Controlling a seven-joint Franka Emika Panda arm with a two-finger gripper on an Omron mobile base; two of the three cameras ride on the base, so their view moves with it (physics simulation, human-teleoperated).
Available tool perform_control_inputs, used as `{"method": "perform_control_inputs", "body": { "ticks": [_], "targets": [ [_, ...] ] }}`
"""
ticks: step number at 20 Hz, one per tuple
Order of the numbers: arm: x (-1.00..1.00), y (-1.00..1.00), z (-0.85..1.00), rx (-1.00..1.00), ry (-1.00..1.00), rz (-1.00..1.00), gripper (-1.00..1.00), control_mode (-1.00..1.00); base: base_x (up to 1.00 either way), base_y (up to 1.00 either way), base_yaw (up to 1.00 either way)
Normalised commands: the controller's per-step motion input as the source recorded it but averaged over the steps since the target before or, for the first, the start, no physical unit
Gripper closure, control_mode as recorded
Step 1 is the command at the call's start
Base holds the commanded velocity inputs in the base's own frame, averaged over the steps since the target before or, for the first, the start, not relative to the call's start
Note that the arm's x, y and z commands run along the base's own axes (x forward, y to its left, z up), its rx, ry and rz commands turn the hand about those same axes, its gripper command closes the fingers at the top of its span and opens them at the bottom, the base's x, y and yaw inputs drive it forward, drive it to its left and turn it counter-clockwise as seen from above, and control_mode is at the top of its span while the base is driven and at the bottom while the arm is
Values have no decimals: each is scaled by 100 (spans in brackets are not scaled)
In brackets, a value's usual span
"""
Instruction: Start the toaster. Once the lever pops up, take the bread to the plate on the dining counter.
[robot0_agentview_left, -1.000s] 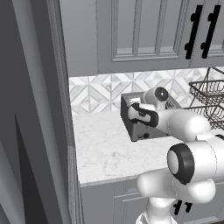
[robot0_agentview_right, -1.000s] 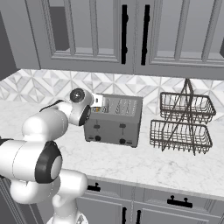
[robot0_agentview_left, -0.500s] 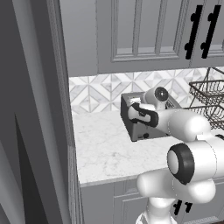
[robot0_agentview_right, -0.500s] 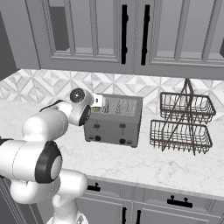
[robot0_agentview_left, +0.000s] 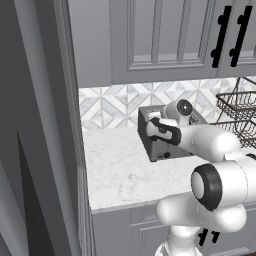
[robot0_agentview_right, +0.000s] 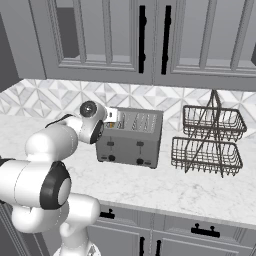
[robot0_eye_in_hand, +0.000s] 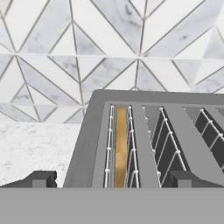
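Left base view: grey panelled cabinets fill the top of the frame, a diamond-patterned tile wall (robot0_agentview_left: 112, 105) runs beneath them, and the white marble tabletop (robot0_agentview_left: 125, 175) spreads across the middle. The toaster (robot0_agentview_left: 156, 145) sits right of centre against the wall, half hidden by the white arm that reaches in from the lower right. A wire basket rack (robot0_agentview_left: 239, 107) pokes in at the right edge.

Right base view: same tabletop, seen from the other side. The toaster stands in the centre of the frame, long side facing us, black knobs low on it, the wire basket rack well to its right. The arm's wrist hangs at the toaster's upper left corner, hand right by its end.

Hand view: looking down along the top of the toaster, tile wall above. The bread (robot0_eye_in_hand: 120, 146) sits down in the left slot, a tan strip between the wire guides. The gripper (robot0_eye_in_hand: 111, 179) has its jaws spread wide, tips at the bottom corners of the frame, pinching nothing.

By my read, the job is partly done: the toaster has been started and the lever and bread are coming back up, and the grasp and the carry to the plate remain.
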Motion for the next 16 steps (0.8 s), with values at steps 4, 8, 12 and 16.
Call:
{"method": "perform_control_inputs", "body": {
  "ticks": [4, 8, 12, 16],
  "targets": [
    [0, 0, 0, 0, 0, 0, -100, -100, 0, 0, 0],
    [0, 0, 0, 0, 0, 0, -100, -100, 0, 0, 0],
    [0, 0, 0, 0, 0, 0, -100, -100, 0, 0, 0],
    [0, 0, 0, 0, 0, 0, -100, -100, 0, 0, 0]
  ]
}}
